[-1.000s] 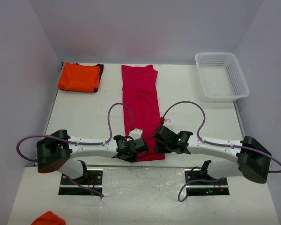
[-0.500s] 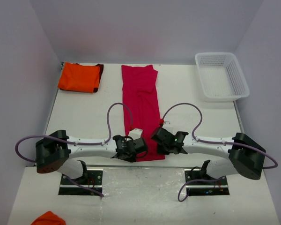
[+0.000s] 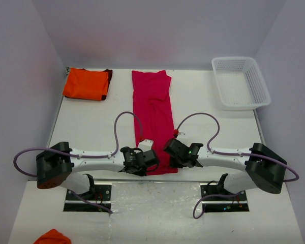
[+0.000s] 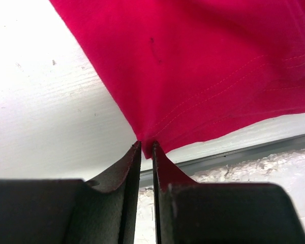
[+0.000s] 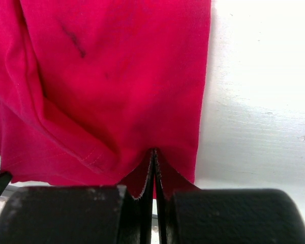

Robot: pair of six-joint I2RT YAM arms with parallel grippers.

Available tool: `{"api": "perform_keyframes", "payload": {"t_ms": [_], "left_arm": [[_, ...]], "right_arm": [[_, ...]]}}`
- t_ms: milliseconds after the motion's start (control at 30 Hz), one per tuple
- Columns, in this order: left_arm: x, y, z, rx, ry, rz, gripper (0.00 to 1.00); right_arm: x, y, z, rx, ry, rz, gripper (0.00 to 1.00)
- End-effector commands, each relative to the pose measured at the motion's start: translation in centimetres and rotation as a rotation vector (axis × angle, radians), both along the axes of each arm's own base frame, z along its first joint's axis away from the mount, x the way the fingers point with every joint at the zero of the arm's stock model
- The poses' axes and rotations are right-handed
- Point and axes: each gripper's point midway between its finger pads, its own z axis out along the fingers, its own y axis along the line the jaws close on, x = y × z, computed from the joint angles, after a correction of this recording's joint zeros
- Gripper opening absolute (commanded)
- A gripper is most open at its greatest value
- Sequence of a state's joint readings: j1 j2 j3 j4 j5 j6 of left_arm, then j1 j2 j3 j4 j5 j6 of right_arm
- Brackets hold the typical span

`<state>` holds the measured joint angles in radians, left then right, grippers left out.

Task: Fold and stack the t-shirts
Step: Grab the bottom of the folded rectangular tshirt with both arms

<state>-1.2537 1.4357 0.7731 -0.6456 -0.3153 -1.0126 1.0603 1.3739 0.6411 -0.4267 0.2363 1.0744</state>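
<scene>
We find the pink t-shirt (image 3: pixel 153 114) lying as a long strip down the middle of the bench (image 3: pixel 91 127), the orange t-shirt (image 3: pixel 85 84) folded at the far left corner. Left fingers (image 4: pixel 125 172) and right fingers (image 5: pixel 170 178) each pinch a near hem corner. Risk: the left grip holds only the corner's tip; lifting may pull it free and skew the fold

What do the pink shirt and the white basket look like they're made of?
The pink shirt looks like soft knit cloth, likely cotton jersey, with a matte finish: it creases and shows a stitched hem in the wrist views. The basket is probably rigid moulded plastic, white and slightly glossy: its walls and floor are an even lattice of small holes.
</scene>
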Motion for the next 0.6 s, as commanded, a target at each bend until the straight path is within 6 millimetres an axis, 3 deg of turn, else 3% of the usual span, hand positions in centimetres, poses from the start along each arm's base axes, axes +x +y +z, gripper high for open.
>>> {"api": "perform_keyframes", "payload": {"t_ms": [0, 467, 567], "left_arm": [[0.20, 0.30, 0.37, -0.013, -0.029, 0.031, 0.15], [0.00, -0.41, -0.38, -0.018, -0.011, 0.000, 0.22], [-0.09, -0.47, -0.48, -0.023, -0.006, -0.002, 0.07]], "right_arm": [[-0.53, -0.78, -1.22, -0.035, 0.026, -0.031, 0.00], [-0.50, -0.72, -0.97, -0.025, 0.020, -0.028, 0.00], [-0.55, -0.76, -1.08, -0.029, 0.023, -0.028, 0.00]]}}
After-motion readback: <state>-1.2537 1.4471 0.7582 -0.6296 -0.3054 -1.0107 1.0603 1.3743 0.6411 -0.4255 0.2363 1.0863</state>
